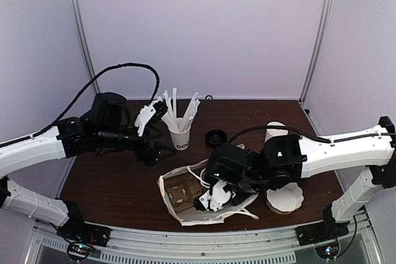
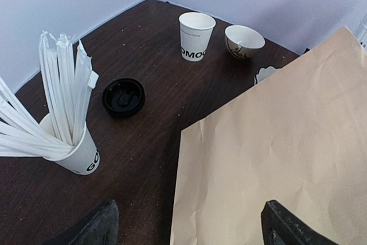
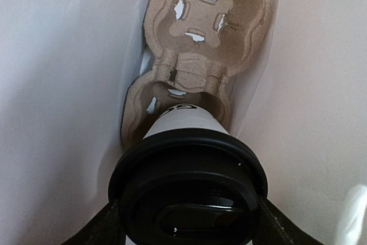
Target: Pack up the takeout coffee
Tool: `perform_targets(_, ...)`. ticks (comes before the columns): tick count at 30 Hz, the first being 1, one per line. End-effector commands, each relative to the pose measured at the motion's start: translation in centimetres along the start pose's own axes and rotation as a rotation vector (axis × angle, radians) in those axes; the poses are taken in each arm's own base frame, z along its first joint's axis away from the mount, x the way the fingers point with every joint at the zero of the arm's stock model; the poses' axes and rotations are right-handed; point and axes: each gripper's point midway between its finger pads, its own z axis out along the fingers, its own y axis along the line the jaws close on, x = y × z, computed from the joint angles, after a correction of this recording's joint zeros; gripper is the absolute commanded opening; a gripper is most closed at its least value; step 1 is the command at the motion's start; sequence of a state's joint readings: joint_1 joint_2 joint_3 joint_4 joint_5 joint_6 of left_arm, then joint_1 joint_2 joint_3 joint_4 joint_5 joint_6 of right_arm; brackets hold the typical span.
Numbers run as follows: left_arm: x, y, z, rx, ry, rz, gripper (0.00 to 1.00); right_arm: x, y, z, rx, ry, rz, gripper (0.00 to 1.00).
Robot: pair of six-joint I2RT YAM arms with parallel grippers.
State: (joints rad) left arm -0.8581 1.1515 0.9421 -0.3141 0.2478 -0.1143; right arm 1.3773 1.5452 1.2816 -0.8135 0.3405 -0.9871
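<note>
Top view high over whole table, left wrist low across it, right wrist close inside the shared bag

Open cup reads "MOO"; straw cup reads "GO".

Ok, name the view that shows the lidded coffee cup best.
Right wrist: the takeout coffee fills the frame, lid toward the camera, gripped by the right gripper, base at the carrier. The top view hides it under that gripper; the left wrist view, outside the bag, misses it.
</note>
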Motion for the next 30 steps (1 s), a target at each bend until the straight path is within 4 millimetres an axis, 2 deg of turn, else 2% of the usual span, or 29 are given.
perform_targets(1, -1.0, -0.2, -0.4, 0.010, -0.046, 0.025, 0.90, 0.4, 0.3, 1.1, -0.015, 0.021, 0.021, 0.67)
perform_targets(7, -0.9, -0.3, -0.7, 0.012, -0.051, 0.015, 0.89, 0.3, 0.0, 1.6, -0.057, 0.002, 0.042, 0.67)
perform_targets(15, -1.7, -0.2, -3.3, -0.028, -0.093, -0.002, 0.89, -0.2, -0.6, 1.3, -0.167, -0.045, 0.112, 0.70)
perform_targets(22, -1.9, -0.1, -5.5, -0.070, -0.124, -0.029, 0.89, -0.1, -0.2, 2.0, -0.307, -0.050, 0.156, 0.70)
perform_targets(27, -2.0, 0.0, -6.5, -0.085, -0.133, -0.042, 0.89, 0.2, -1.4, 2.4, -0.369, -0.055, 0.223, 0.70)
perform_targets(30, -2.0, 0.0, -6.7, -0.090, -0.132, -0.046, 0.89, 0.2, -1.4, 2.8, -0.431, -0.054, 0.242, 0.69)
